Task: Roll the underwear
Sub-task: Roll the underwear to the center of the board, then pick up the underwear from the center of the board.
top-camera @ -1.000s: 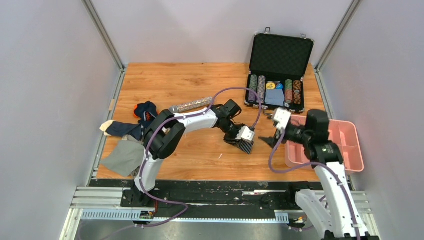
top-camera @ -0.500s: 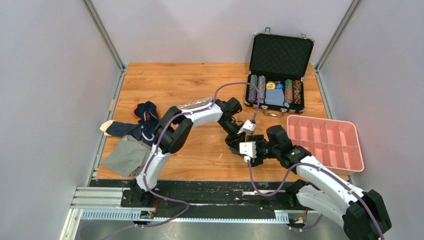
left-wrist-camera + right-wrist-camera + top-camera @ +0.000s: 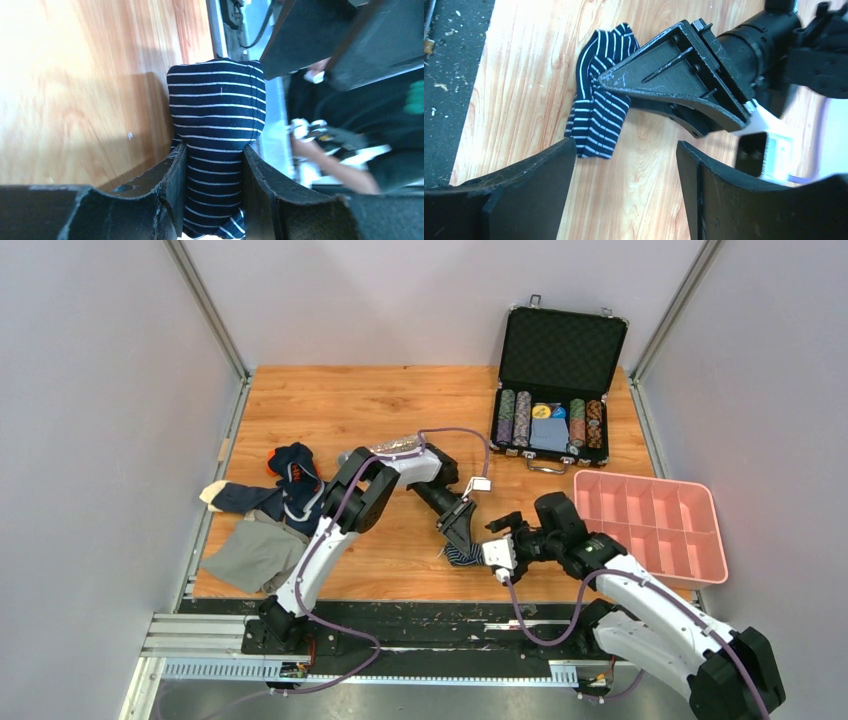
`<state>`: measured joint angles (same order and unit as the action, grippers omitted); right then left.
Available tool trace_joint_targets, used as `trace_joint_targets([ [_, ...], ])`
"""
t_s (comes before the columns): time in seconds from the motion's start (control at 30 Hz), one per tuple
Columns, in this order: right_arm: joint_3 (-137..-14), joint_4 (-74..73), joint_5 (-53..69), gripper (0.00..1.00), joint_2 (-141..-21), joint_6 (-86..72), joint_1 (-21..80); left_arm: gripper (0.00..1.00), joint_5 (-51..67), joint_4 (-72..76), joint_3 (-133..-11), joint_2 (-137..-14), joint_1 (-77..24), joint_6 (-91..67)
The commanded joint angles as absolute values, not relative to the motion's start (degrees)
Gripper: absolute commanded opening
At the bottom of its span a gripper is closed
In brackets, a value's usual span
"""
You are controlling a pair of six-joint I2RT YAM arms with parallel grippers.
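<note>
In the lower centre of the top view, the left gripper point(image 3: 461, 543) pinched the rolled striped underwear point(image 3: 216, 115) between its jaws near the wooden table's point(image 3: 330, 400) bottom edge, while the right gripper point(image 3: 624, 150) stood spread and empty just beside it, and the navy underwear with the orange patch point(image 3: 293, 468) lay at middle left.

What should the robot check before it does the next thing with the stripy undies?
1. Is the left claw shut on the striped underwear: ok.
2. Is the right claw open: ok.
3. Is the right claw apart from the striped underwear: ok.
4. Is the roll tight all through: cannot tell.
5. Is the plain navy underwear rolled: not ok, it lies crumpled at the left edge of the table.
</note>
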<state>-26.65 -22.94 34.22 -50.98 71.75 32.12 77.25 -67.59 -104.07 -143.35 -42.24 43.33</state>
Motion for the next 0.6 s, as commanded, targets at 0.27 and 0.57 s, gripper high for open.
trace_joint_targets([
  [0.27, -24.5, -24.6, 38.8, 0.82, -48.9, 76.7, 32.9, 0.00, 69.0, -73.8, -100.6, -153.4, -39.7, 37.5],
  [0.57, -19.8, -10.5, 29.6, 0.82, -53.1, 61.2, 43.8, 0.00, 73.1, -69.8, -100.4, -153.2, -39.1, 30.1],
])
